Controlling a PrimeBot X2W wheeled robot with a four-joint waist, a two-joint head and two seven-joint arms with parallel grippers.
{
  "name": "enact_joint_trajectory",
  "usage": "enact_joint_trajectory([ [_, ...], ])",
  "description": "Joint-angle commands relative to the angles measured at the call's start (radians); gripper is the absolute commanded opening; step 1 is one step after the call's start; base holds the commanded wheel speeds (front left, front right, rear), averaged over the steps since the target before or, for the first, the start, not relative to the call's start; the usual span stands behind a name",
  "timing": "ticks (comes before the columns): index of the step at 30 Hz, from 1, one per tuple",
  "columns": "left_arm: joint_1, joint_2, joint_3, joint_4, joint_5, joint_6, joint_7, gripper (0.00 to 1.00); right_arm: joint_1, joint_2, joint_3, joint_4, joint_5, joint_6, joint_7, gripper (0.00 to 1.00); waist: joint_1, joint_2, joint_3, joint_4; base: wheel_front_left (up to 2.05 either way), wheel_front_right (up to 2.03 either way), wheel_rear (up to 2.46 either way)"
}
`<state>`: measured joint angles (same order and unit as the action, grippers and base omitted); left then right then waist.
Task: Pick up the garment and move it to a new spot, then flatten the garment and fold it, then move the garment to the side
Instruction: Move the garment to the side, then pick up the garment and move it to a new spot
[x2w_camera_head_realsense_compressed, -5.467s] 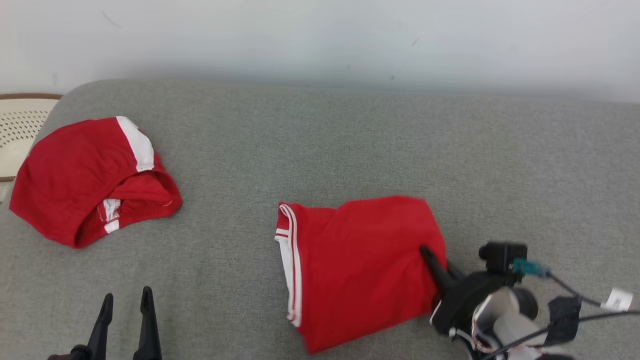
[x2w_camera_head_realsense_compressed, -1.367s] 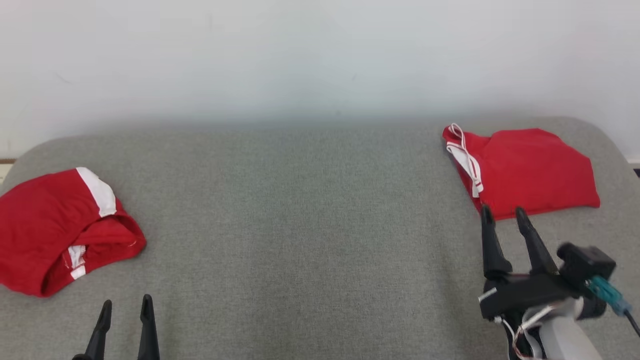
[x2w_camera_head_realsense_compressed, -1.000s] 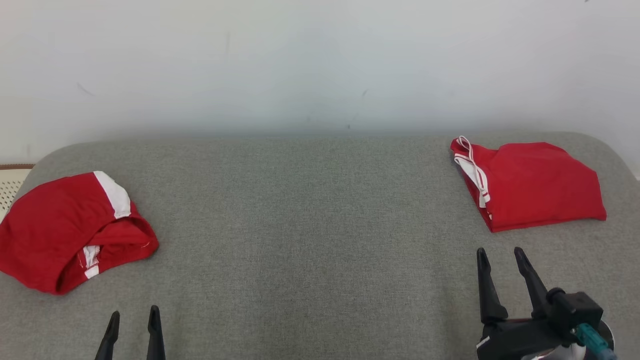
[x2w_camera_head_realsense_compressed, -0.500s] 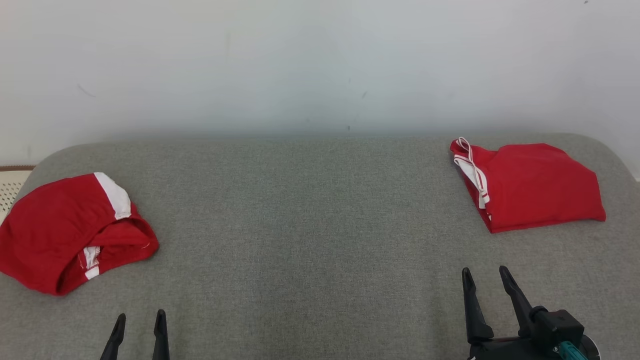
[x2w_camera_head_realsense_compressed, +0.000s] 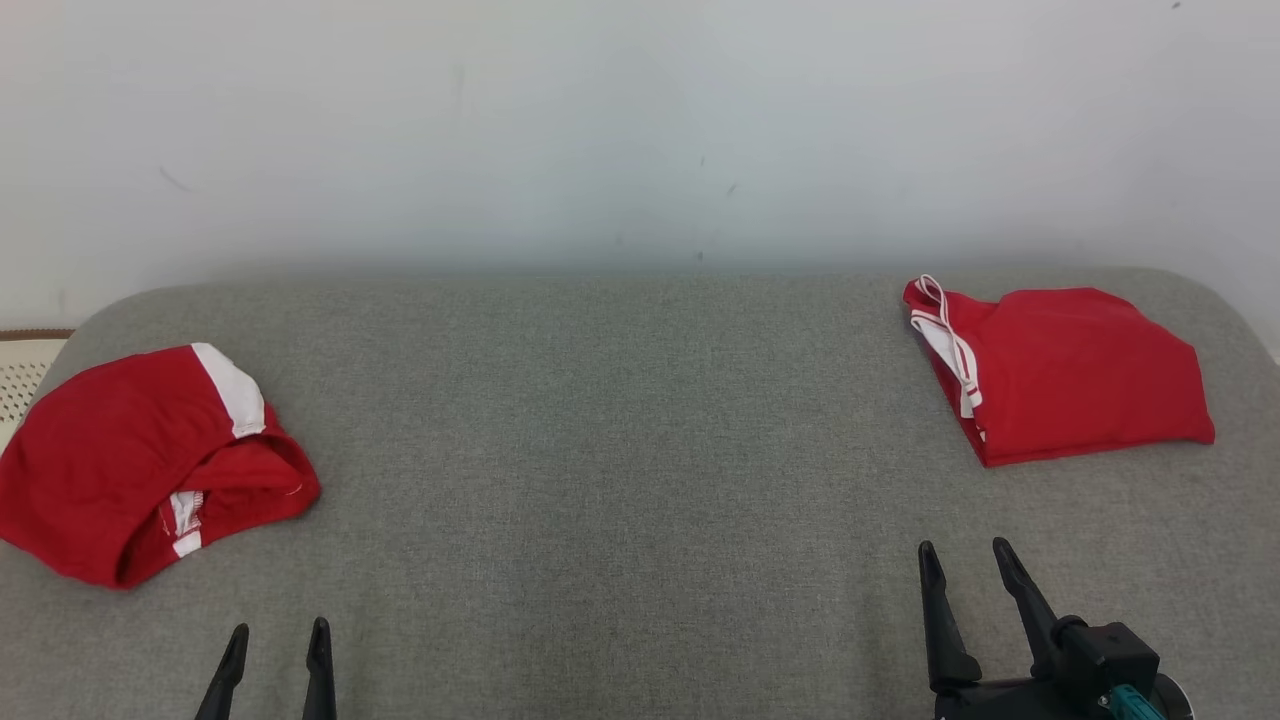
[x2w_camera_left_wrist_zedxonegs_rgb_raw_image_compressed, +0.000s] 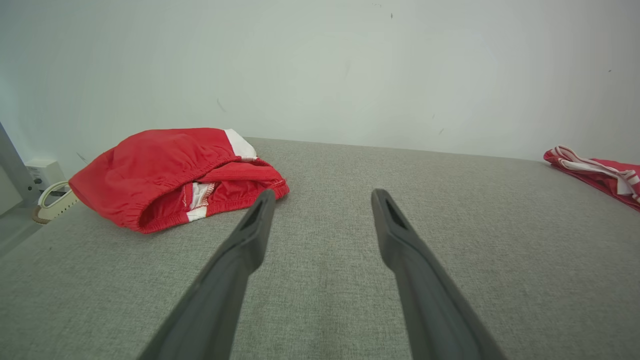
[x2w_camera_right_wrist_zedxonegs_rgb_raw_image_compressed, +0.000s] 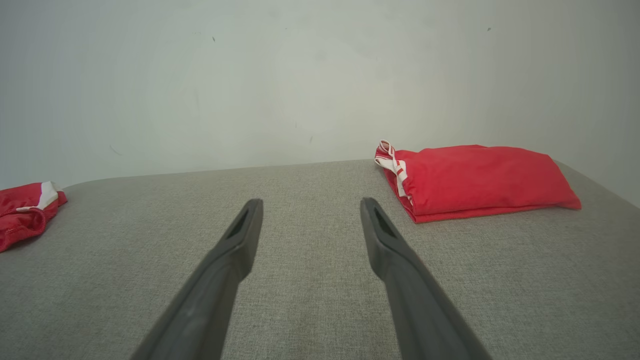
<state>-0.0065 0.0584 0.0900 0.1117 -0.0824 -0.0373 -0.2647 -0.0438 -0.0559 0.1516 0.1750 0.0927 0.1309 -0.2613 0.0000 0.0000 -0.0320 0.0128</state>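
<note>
The folded red garment (x2w_camera_head_realsense_compressed: 1075, 375) lies upper right, close to the rounded right edge of the grey padded surface (x2w_camera_head_realsense_compressed: 620, 450). A crumpled red garment (x2w_camera_head_realsense_compressed: 130, 460) hugs the left edge, with a wide bare middle between them. The left gripper (x2w_camera_head_realsense_compressed: 280, 628) and right gripper (x2w_camera_head_realsense_compressed: 962, 546) sit along the bottom, jaws released.

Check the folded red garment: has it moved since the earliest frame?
Yes. The folded red garment now lies far to the right, near the right rear corner of the grey surface, much farther from the crumpled red garment than before.
</note>
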Motion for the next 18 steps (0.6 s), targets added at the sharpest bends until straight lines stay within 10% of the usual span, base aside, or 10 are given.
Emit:
enact_joint_trajectory([
  [1, -0.009, 0.006, 0.004, 0.000, 0.006, -0.002, -0.001, 1.00, 0.004, 0.003, 0.001, 0.001, -0.005, 0.000, -0.004, 1.00, 0.0000, 0.0000, 0.000, -0.001, 0.00, 0.00, 0.00],
  [18, -0.013, 0.004, 0.010, 0.003, 0.004, -0.009, -0.001, 1.00, 0.007, 0.006, -0.003, -0.001, -0.009, 0.000, -0.004, 1.00, 0.0000, 0.0000, 0.007, 0.002, 0.00, 0.00, 0.00],
])
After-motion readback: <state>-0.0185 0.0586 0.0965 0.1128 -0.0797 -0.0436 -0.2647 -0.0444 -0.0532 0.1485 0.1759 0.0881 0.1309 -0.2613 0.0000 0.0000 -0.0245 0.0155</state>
